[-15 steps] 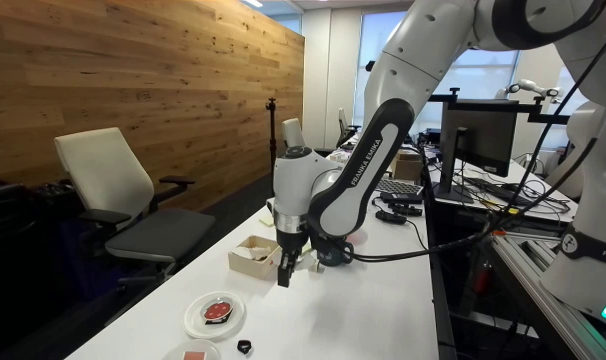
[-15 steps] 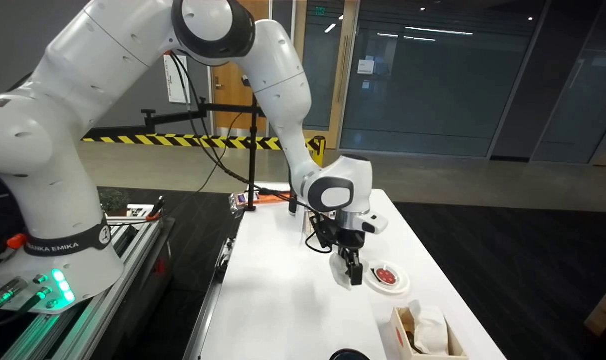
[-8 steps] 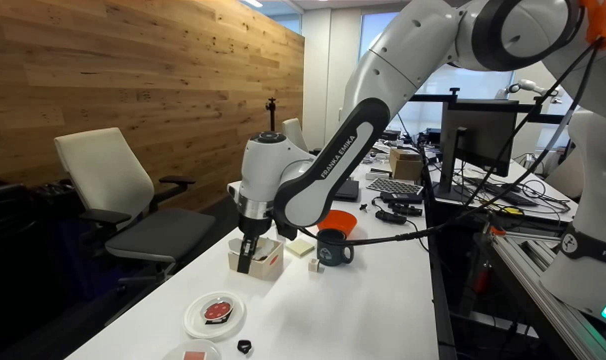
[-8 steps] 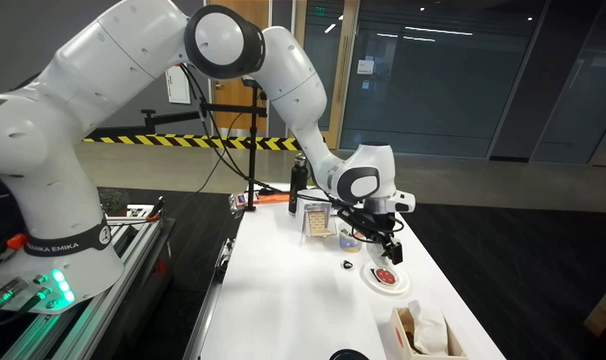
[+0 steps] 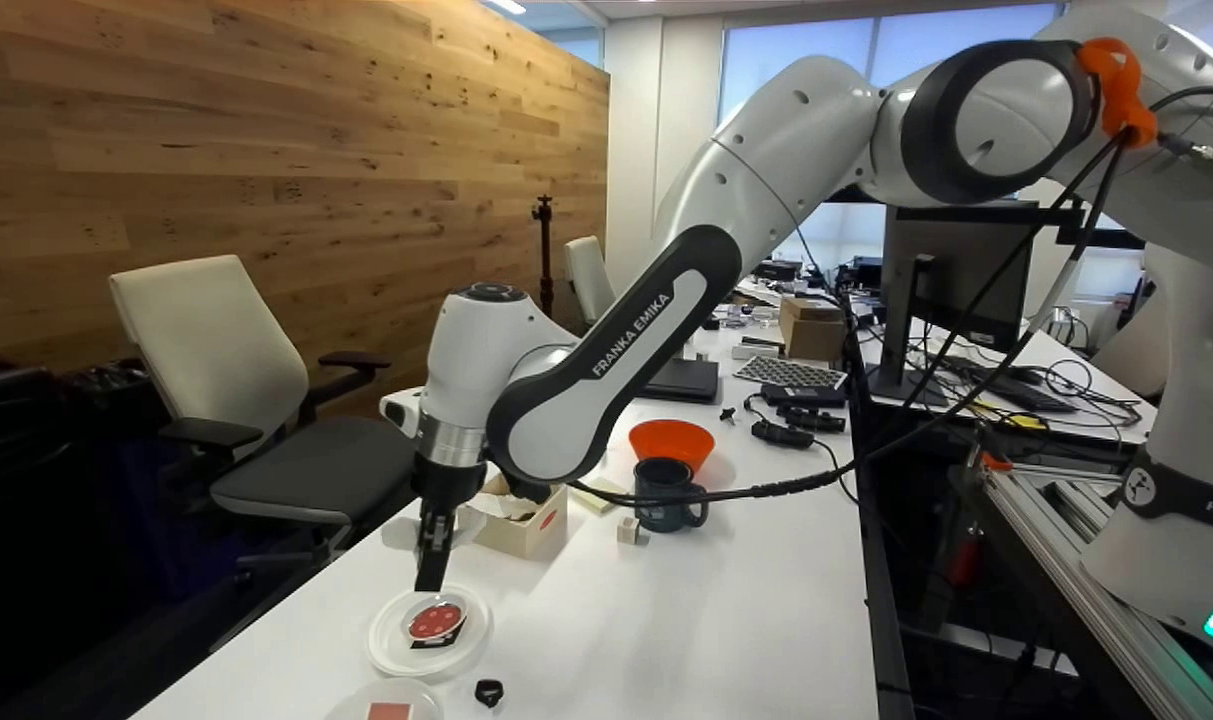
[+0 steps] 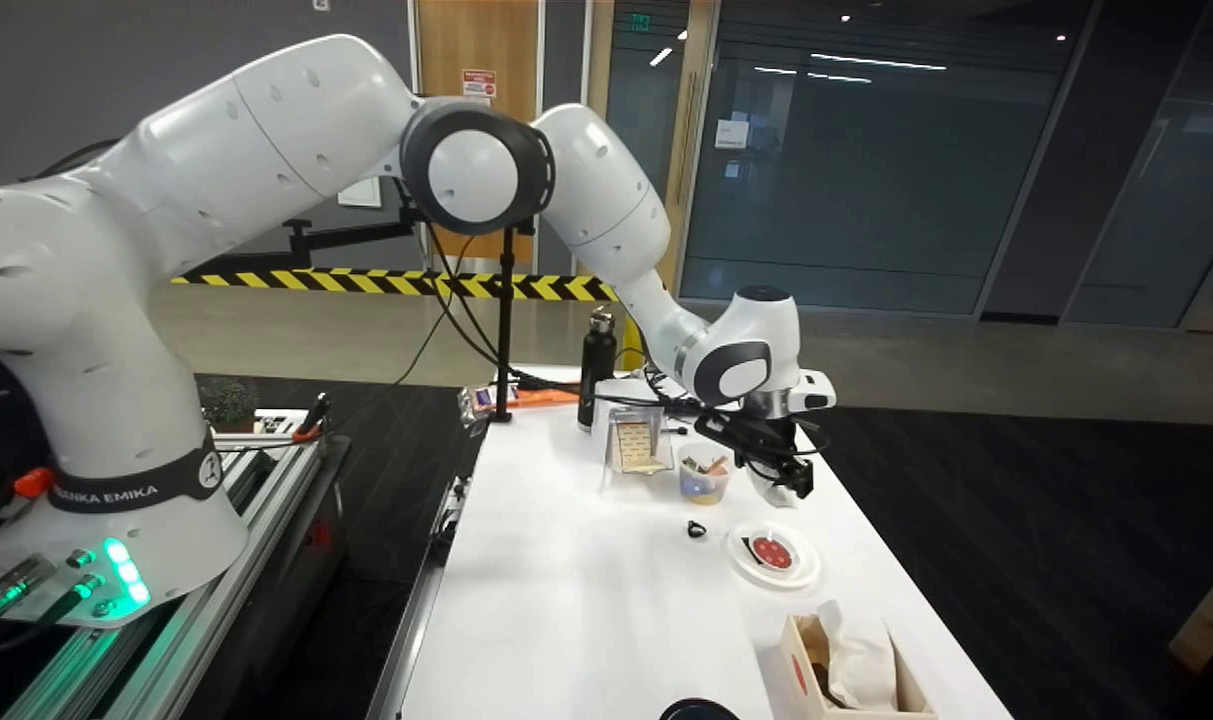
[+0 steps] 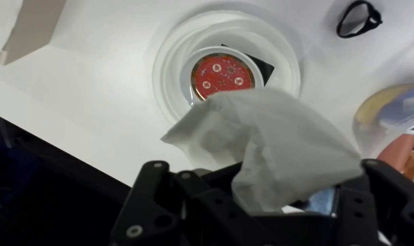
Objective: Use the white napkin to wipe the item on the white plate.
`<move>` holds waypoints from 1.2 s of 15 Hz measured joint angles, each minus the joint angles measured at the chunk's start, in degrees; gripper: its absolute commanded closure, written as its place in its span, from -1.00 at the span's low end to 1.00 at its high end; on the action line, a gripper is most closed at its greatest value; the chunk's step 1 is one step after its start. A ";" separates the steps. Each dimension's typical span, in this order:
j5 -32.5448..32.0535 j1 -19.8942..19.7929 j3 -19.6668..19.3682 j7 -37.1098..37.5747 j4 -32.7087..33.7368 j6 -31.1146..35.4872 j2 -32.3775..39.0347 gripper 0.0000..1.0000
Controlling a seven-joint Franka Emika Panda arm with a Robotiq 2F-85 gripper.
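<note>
The white napkin (image 7: 278, 136) hangs crumpled from my gripper (image 7: 295, 171); its folds hide the fingertips in the wrist view. It also shows below the gripper (image 6: 798, 488) in an exterior view (image 6: 774, 492). The item (image 7: 222, 75), a round red patterned piece in a small pale dish, sits on the white plate (image 7: 164, 68), with a black flat piece under it. Both exterior views show the item (image 5: 436, 621) (image 6: 772, 552) and the plate (image 5: 381, 650) (image 6: 808, 572). My gripper is above the table beside the plate. In the wrist view the napkin overlaps the item's lower edge.
The cream box (image 5: 531, 530) with tissue stands near the plate. A black loop (image 7: 358, 20) and a clear cup (image 6: 703, 478) lie on the plate's other sides. A dark mug (image 5: 666, 500) and orange bowl (image 5: 672, 445) stand beyond. The table edge (image 7: 63, 152) is close.
The arm has reached farther out. The gripper, with the napkin, has moved from near the box and mug toward the plate, and past it as seen in an exterior view. The plate and item have not moved.
</note>
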 measured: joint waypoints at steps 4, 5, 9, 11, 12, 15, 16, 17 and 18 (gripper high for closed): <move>0.00 -1.27 1.18 -5.94 8.16 -9.85 5.40 1.00; 0.00 -1.41 1.16 -7.14 10.16 -12.43 6.49 1.00; -0.01 -1.37 1.16 -10.09 16.71 -18.65 10.02 1.00; -0.01 -1.15 1.16 -10.81 19.06 -19.97 11.39 1.00; -0.01 -1.04 1.16 -10.97 20.13 -20.44 12.06 1.00; -0.01 -0.89 1.16 -11.04 22.78 -20.84 13.90 1.00; -0.01 -0.90 1.16 -11.04 23.57 -20.84 14.43 1.00; 0.00 -0.98 1.18 -11.04 24.15 -20.82 14.75 1.00; 0.00 -1.08 1.18 -11.04 24.63 -20.82 14.97 1.00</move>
